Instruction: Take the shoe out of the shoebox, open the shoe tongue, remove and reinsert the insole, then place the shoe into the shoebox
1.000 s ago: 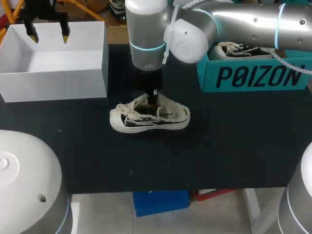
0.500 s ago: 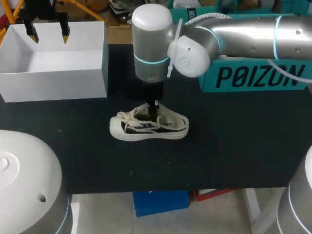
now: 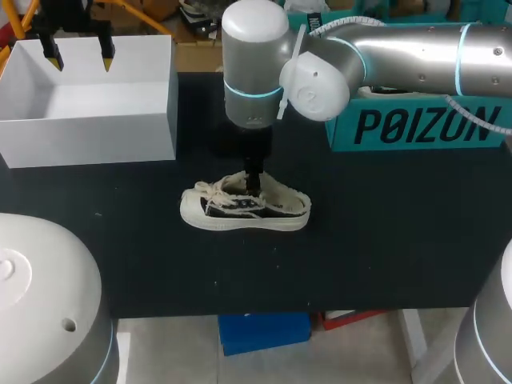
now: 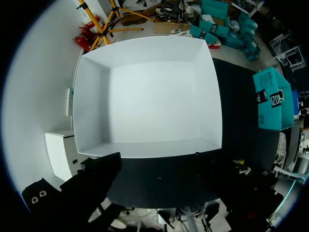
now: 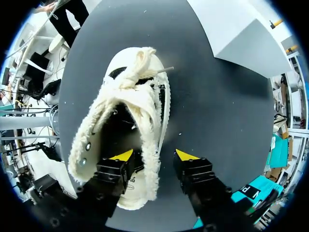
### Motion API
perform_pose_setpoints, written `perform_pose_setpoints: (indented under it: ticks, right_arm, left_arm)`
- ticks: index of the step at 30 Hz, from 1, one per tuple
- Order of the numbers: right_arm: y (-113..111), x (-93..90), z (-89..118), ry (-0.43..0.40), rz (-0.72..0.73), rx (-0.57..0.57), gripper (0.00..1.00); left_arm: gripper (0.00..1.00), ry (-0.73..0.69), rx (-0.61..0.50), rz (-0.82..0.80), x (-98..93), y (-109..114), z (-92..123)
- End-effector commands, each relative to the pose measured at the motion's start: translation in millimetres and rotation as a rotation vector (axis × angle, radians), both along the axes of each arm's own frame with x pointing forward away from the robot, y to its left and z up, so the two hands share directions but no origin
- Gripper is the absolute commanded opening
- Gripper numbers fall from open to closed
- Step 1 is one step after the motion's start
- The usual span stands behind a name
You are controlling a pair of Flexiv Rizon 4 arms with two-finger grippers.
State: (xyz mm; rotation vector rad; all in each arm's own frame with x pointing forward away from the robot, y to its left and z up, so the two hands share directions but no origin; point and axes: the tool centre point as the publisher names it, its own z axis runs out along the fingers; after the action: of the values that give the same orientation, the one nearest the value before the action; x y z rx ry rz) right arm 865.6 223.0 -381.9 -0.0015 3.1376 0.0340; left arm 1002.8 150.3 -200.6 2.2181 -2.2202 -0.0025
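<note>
A black table (image 3: pixel 384 240) carries three things. An open white box (image 3: pixel 88 112) sits at its far left corner and a teal shoebox (image 3: pixel 416 124) at the far right, well apart from each other. Between them and nearer the front, a cream and black shoe (image 3: pixel 244 206) stands upright on its sole, toe toward the left.

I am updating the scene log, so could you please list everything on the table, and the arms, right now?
table: one, black, under everything.
shoe: one, cream with dark sides, middle of the table.
white box: one, white, open and empty, far left.
teal shoebox: one, teal, far right.
left gripper: one, yellow-tipped, open, above the white box.
right gripper: one, yellow-tipped, open, one finger inside the shoe, one outside its side wall.
</note>
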Motion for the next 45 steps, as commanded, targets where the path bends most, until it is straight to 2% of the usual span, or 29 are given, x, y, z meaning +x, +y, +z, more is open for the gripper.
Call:
perform_pose_setpoints:
  ticks: [1, 5, 8, 14, 20, 22, 45]
  right_arm:
    - [-15.1, -1.4, 30.0, -0.008, 0.000, 0.019, 1.00]
    - [-22.8, -2.4, 48.0, -0.036, -0.019, 0.089, 1.00]
    - [-26.4, -4.1, 58.5, -0.087, -0.032, 0.162, 1.00]
    - [-32.1, -11.1, 70.5, -0.161, -0.003, 0.285, 1.00]
    - [-38.7, -16.8, 84.1, -0.213, 0.087, 0.435, 1.00]
    - [-42.8, -18.0, 89.8, -0.206, 0.137, 0.499, 1.00]
    - [-42.8, -18.0, 89.8, -0.206, 0.137, 0.499, 1.00]
  left_arm:
    - [1.00, 0.000, 0.001, 0.001, -0.8, -0.2, 0.6]
    - [1.00, 0.000, 0.001, 0.001, -0.8, -0.2, 0.6]
    - [1.00, 0.000, 0.001, 0.001, -0.8, -0.2, 0.6]
    - [1.00, 0.000, 0.001, 0.001, -0.8, -0.2, 0.6]
    - [1.00, 0.000, 0.001, 0.001, -0.8, -0.2, 0.6]
    - [1.00, 0.000, 0.001, 0.001, -0.8, -0.2, 0.6]
    - [1.00, 0.000, 0.001, 0.001, -0.8, -0.2, 0.6]
